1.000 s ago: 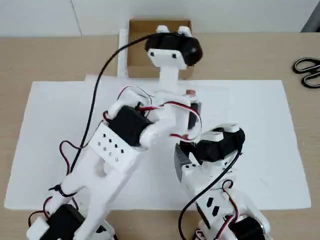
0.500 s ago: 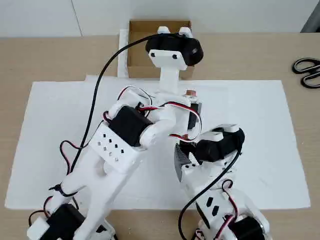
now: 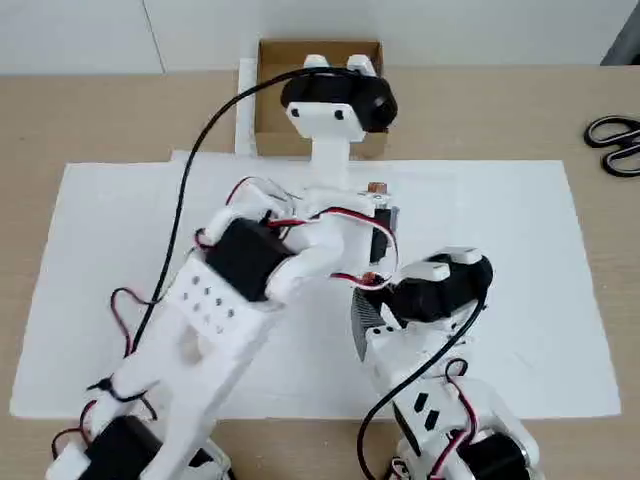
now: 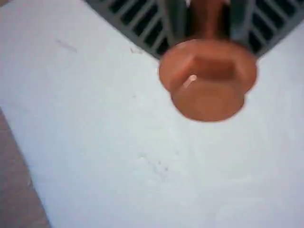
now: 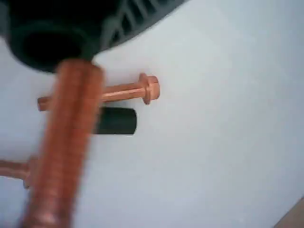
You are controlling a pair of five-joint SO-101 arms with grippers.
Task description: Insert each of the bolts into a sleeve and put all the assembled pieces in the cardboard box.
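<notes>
My left gripper (image 4: 207, 12) is shut on a copper bolt (image 4: 207, 78), whose flanged hex head faces the left wrist camera. That head (image 3: 378, 187) also shows in the high view, just beyond the left gripper (image 3: 384, 216) at mid-table. My right gripper (image 5: 90, 28) is shut on a black sleeve (image 5: 45, 40), and a threaded copper shaft (image 5: 66, 142) has its tip at the sleeve's rim, beside the open bore. From above, the right gripper (image 3: 362, 312) sits just nearer than the left. The cardboard box (image 3: 268, 95) stands at the far edge, partly behind the left arm's camera.
A loose bolt (image 5: 109, 92) lies beside a loose black sleeve (image 5: 116, 121) on the white paper (image 3: 110, 250), with another bolt (image 5: 12, 171) close by. Scissors (image 3: 615, 145) rest at the far right on the wooden table.
The left arm has swung a little to the left, its camera head shifting left over the box. The right arm has stayed put.
</notes>
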